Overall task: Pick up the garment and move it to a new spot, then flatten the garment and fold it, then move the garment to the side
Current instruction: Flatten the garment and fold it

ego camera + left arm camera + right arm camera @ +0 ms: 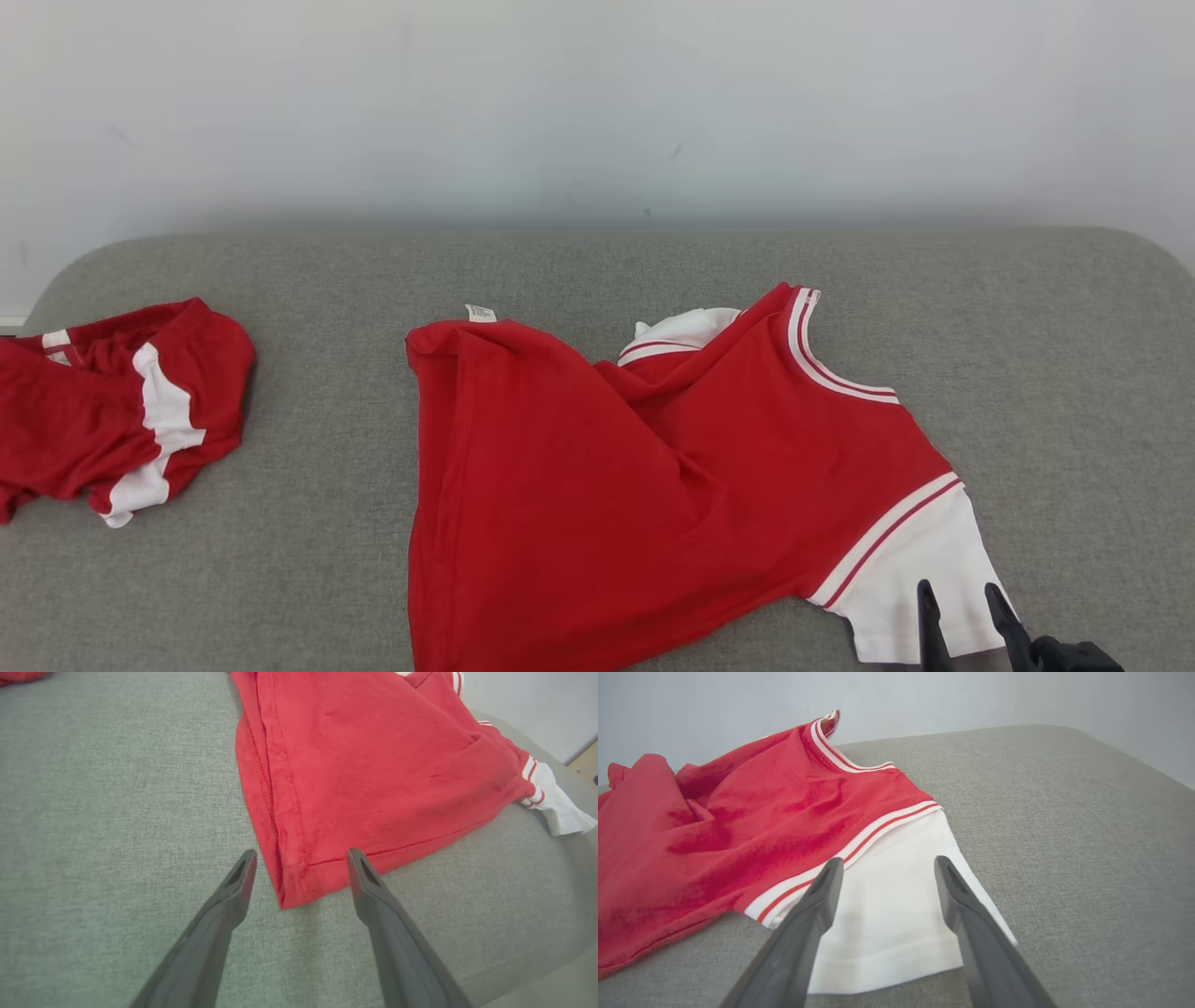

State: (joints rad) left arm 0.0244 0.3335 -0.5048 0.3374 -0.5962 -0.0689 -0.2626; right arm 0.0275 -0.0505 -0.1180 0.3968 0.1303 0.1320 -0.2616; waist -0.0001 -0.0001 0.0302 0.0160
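A bunched red-and-white garment [112, 411] lies at the left of the grey cushion [327, 280], well apart from the red shirt [597, 485] spread rumpled in the middle. The left gripper [302, 853] hovers with its jaws apart on either side of the shirt's hem corner [294, 886]. The right gripper [958, 586], jaws apart too, sits over the white sleeve [896, 569].

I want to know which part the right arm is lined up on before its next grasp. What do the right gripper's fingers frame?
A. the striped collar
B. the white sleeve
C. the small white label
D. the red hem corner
B: in the right wrist view the right gripper holds its open fingers over the white sleeve of the garment.
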